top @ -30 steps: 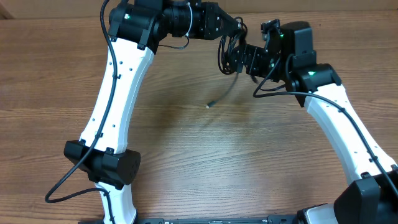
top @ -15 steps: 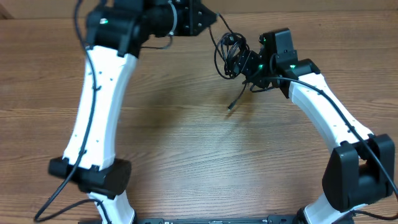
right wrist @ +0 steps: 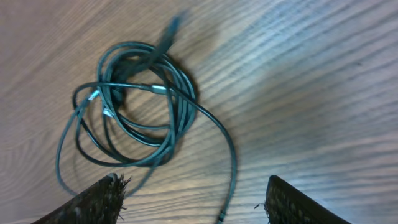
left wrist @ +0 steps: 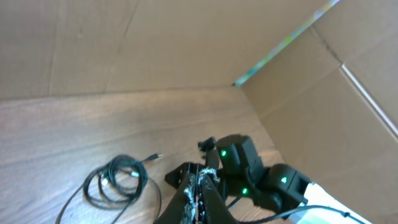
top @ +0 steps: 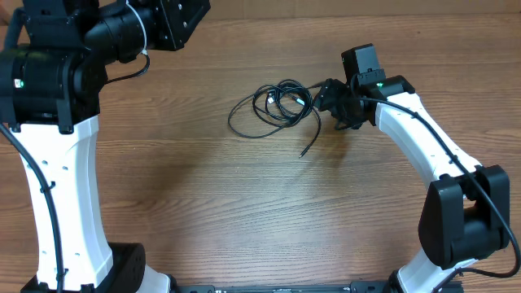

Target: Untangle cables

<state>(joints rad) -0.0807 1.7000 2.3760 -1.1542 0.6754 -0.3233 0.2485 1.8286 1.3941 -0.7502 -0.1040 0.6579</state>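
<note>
Overhead: cables (top: 277, 104) lie coiled on table (top: 244, 203), one loose end trailing off the coil. Right wrist cam: right gripper (right wrist: 196, 200) jaws wide apart over coil, nothing gripped. Left wrist cam: left gripper (left wrist: 200, 190) closed, well apart from cables.

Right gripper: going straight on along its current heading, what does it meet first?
Most likely the cables: the right gripper has open jaws aimed at the coil, with a loose strand lying between them. Height is unclear, so it could touch the table first.
</note>
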